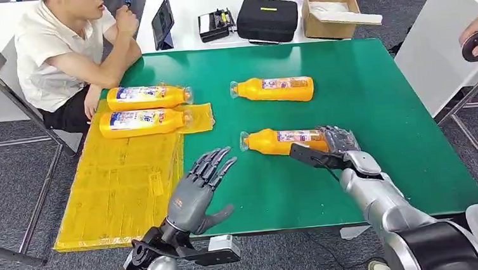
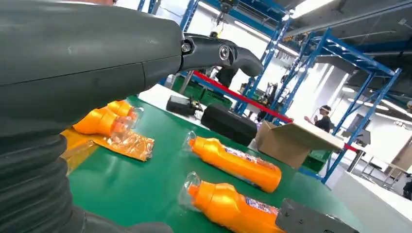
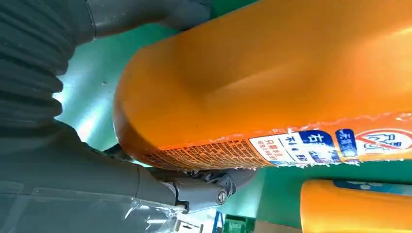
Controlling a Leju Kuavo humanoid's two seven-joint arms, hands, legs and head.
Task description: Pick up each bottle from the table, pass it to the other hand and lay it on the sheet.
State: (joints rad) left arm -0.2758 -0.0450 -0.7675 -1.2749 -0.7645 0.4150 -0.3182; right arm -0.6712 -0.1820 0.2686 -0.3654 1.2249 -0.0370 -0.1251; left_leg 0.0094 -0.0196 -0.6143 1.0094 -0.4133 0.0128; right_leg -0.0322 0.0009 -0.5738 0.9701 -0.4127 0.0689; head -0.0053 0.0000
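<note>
Orange bottle [image 1: 284, 141] lies on the green surface [image 1: 375, 113], base gripped by the right hand [image 1: 337, 142]; left hand [image 1: 203, 187] hovers spread, holding nothing.

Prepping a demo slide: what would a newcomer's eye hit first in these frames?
Probably the orange bottles: two lie on the yellow sheet at the table's left, two lie mid-table on the green mat. The right hand wraps the base of the nearest bottle, while the left hand hovers open beside it. A seated person watches from the far left corner.
</note>
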